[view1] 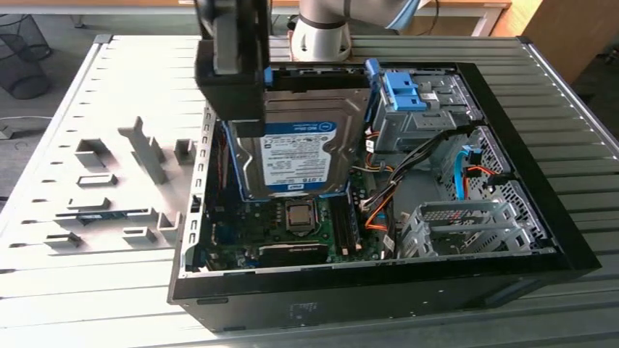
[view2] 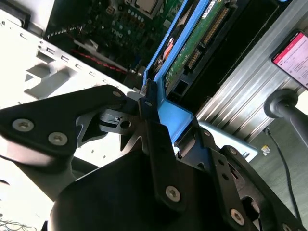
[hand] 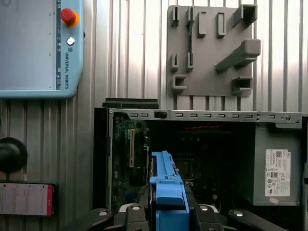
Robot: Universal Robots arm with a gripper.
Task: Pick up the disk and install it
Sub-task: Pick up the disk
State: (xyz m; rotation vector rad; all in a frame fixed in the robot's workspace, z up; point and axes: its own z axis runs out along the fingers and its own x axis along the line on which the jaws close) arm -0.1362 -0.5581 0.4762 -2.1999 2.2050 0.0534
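Disk [view1: 295, 156] is in my gripper [view2: 150, 103], jaws pinched on the blue frame at one short end. So it's off the tabletop [view1: 87, 290] & hanging over the open PC case [view1: 566, 239]. Long axis runs straight out from the gripper, down toward the motherboard [view1: 300, 217]. Label side faces the exterior cam; circuit-board side shows in the second wrist view. Drive bay w/ blue clips [view1: 401, 90] sits to the exterior view's right of the disk, near but apart. Metal cage [view1: 464, 225] is further down that side. My read: pick-up done, install not yet.
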